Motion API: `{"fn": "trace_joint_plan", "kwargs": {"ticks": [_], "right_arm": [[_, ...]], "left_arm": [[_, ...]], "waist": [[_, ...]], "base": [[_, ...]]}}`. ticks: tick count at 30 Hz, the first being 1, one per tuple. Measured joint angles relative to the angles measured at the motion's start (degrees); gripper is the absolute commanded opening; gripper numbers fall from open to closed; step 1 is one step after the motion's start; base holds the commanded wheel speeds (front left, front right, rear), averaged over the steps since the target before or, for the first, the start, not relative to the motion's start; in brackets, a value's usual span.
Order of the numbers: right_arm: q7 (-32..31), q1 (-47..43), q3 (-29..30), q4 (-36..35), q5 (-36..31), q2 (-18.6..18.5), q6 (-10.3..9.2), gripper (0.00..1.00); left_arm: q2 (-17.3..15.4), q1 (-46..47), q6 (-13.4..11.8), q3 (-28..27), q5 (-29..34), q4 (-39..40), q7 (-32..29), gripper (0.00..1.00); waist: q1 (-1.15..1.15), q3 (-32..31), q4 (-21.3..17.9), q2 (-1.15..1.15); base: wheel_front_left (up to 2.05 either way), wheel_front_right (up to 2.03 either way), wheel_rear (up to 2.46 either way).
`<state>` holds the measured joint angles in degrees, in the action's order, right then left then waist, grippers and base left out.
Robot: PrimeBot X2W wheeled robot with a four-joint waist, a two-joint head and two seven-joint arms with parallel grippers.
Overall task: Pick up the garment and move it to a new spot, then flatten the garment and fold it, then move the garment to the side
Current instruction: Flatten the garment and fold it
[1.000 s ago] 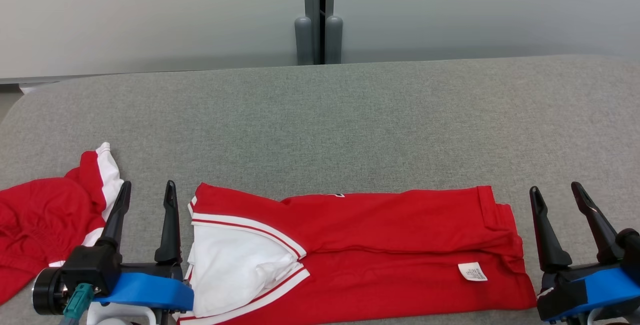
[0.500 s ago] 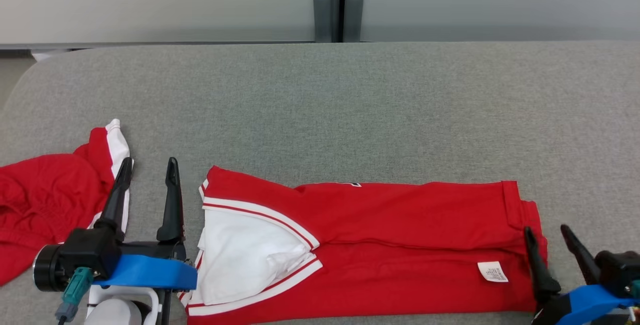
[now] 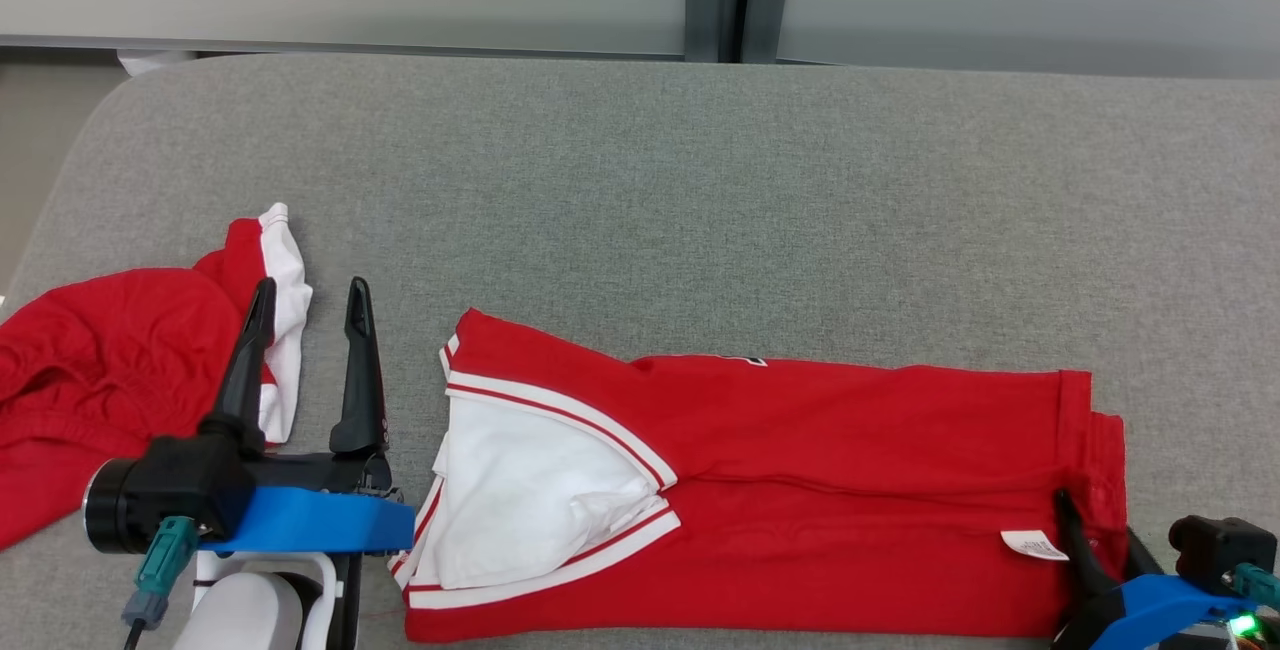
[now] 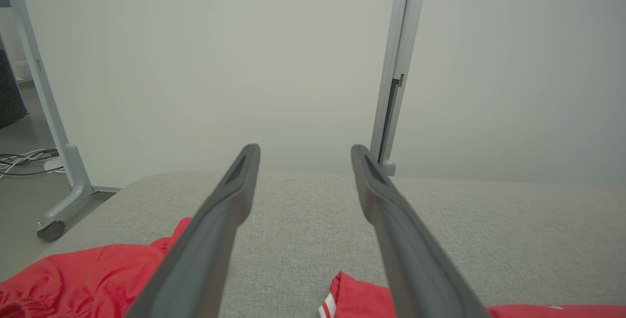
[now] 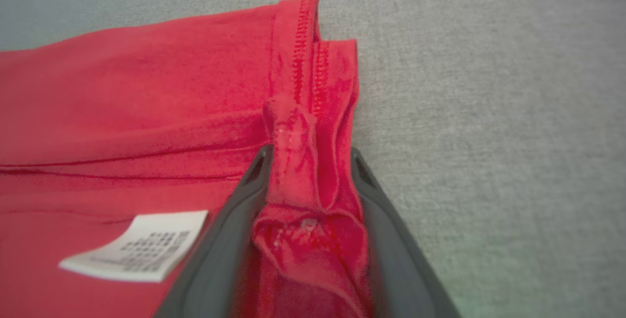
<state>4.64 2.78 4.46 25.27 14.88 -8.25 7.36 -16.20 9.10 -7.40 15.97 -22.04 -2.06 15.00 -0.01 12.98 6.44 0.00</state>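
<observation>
Red garment (image 3: 850,450) folded on grey cushion (image 3: 700,210); hem bunched between right fingers (image 5: 215,259).

**Right tool moves onto the hem**

The head camera has swung, so the whole scene sits shifted in its view. A second ago the right tool (image 3: 1097,518) stood off the end of the garment (image 3: 800,450), over the bare surface (image 3: 700,210), spread wide. It has since dropped low and come in over the hem (image 5: 313,63). Its fingers (image 5: 230,239) now flank a bunched fold of red cloth, a little closer together. Whether they already pinch it cannot be told.
</observation>
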Motion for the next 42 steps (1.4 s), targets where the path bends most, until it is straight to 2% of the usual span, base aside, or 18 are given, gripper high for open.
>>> {"fn": "trace_joint_plan", "kwargs": {"ticks": [8, 19, 23, 29, 34, 38, 42], "right_arm": [[1.93, -0.09, -0.83, -2.93, 1.01, -0.58, 0.13, 0.0], [-0.11, -2.78, 7.1, -6.7, 1.4, -5.81, 0.15, 0.0], [-2.21, -2.96, 7.01, -8.53, 0.85, -6.28, 0.14, 0.0], [-7.27, -0.85, 1.48, -16.56, -0.23, -3.15, 0.13, 0.0], [-10.73, 2.16, -6.91, -21.47, -0.32, 1.34, 0.13, 0.0], [-10.82, 5.41, -15.25, -21.02, 1.68, 4.13, 0.13, 0.0], [-9.0, 8.4, -23.83, -17.17, 4.61, 5.2, 0.13, 0.0]], "left_arm": [[1.75, -1.74, 1.4, -2.49, 1.65, -0.41, 0.0, 1.0], [3.22, -3.86, 2.71, -4.33, 3.04, -1.35, 0.0, 1.0], [3.45, -4.09, 3.25, -4.3, 3.5, -1.81, 0.0, 1.0], [3.65, -4.34, 3.42, -4.39, 4.09, -2.24, 0.0, 1.0], [3.57, -4.39, 3.85, -4.35, 4.47, -2.43, 0.0, 1.0], [3.52, -4.23, 3.92, -4.21, 4.57, -2.48, 0.0, 1.0], [3.78, -3.42, 3.91, -4.14, 4.77, -2.5, 0.0, 1.0]], "waist": [[0.01, -1.57, -0.45, 0.01], [0.01, -4.0, -4.28, 0.01], [0.01, -4.93, -5.36, 0.01], [0.0, -6.18, -6.03, 0.01], [0.0, -6.31, -5.61, 0.0], [0.01, -5.68, -4.47, 0.01], [0.01, -4.63, -2.71, 0.01]], "base": [[0.0, 0.0, 0.0], [0.0, 0.0, 0.0], [0.0, 0.0, 0.0], [0.0, 0.0, 0.0], [0.0, 0.0, 0.0], [0.0, 0.0, 0.0], [0.0, 0.0, 0.0]]}}
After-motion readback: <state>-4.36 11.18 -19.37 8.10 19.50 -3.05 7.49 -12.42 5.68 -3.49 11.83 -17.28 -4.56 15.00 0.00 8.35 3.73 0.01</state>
